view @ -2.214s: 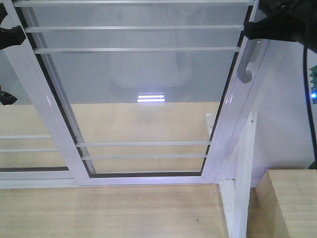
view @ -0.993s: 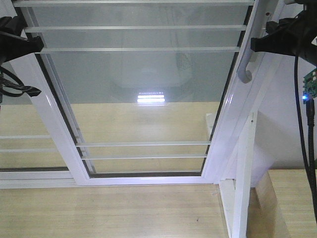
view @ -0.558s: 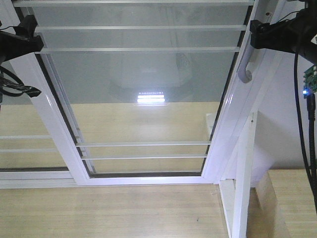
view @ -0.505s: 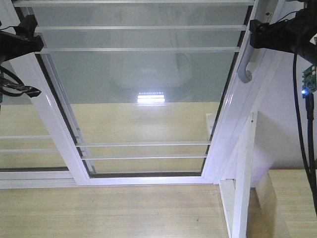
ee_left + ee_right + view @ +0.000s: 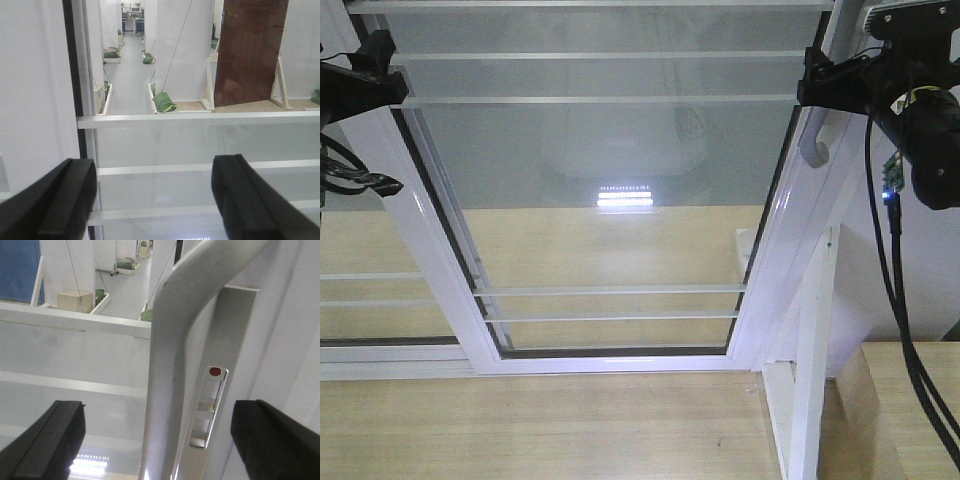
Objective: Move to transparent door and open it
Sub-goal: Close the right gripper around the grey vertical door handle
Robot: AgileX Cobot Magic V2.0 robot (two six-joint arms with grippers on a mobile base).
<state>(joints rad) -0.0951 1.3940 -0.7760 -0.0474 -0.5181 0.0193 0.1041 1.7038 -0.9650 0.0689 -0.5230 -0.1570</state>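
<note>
Transparent door (image 5: 610, 180): seen across the middle of the front view, white-framed, with thin white bars crossing the glass high up and low down (a lamp's glare is mirrored mid-pane).
Handle (image 5: 170, 365): grey and curved, fixed to the door's right upright. Just right of it a narrow lock plate (image 5: 210, 407) is set into the frame, marked with a small red dot.
Right gripper (image 5: 160, 440): held spread, one black finger seen on each side of the handle, neither shown touching it.
Left gripper (image 5: 150, 200): held spread before the door's left side, with glass and bars seen through the gap.
Second barred panel (image 5: 370, 290): placed at the far left, behind the door's left upright.
Floor (image 5: 540, 430): pale wood, laid near the door's foot.
Beyond the glass: a brown board (image 5: 250, 50) is leaned against a white wall at far right. Green bags (image 5: 164, 102) are laid at the foot of white partitions.
</note>
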